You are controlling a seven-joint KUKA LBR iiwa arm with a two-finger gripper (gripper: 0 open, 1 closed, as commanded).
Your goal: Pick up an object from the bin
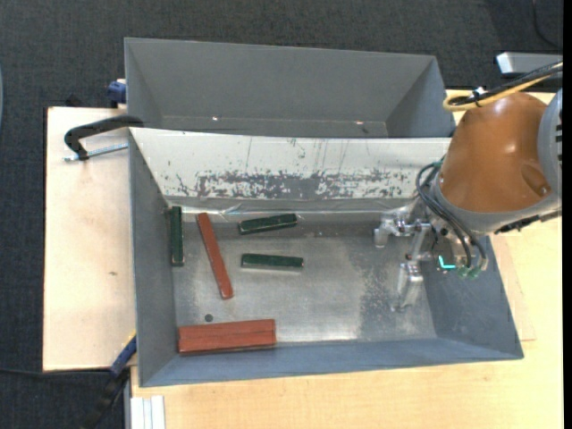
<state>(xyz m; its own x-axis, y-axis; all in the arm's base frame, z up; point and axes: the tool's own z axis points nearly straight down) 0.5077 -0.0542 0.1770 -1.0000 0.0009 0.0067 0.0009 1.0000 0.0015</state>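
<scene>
Container: grey metal bin (pixel 465 329), open at the top, with sloping walls and a scuffed pale floor; contents were five loose pieces, all in the left half of the frame, lying singly and not heaped

Item 1: dark green bar (pixel 176 236), lying along the foot of the left wall, its length running up and down the frame

Item 2: thin red-brown stick (pixel 214 256), just to the right of item 1, slanted from upper left to lower right; whether the two touched could not be told

Item 3: second dark green bar (pixel 268 224), close under the back wall at upper centre, lying nearly level and apart from the stick

Item 4: third dark green bar (pixel 272 261), below item 3 at about mid-floor, level; of all the pieces it was the nearest to the gripper, yet well apart from it

Item 5: broad red-brown block (pixel 227 336), flat against the front wall at lower left, its long side along that wall

Also noted: a small dark speck (pixel 208 318) on the floor just above the block

Robot: arm entered from the right of the frame under an orange cover (pixel 496 155); gripper (pixel 402 259) was down inside the bin over bare floor at right of centre, near the right wall; whether it was open or closed could not be told
</scene>
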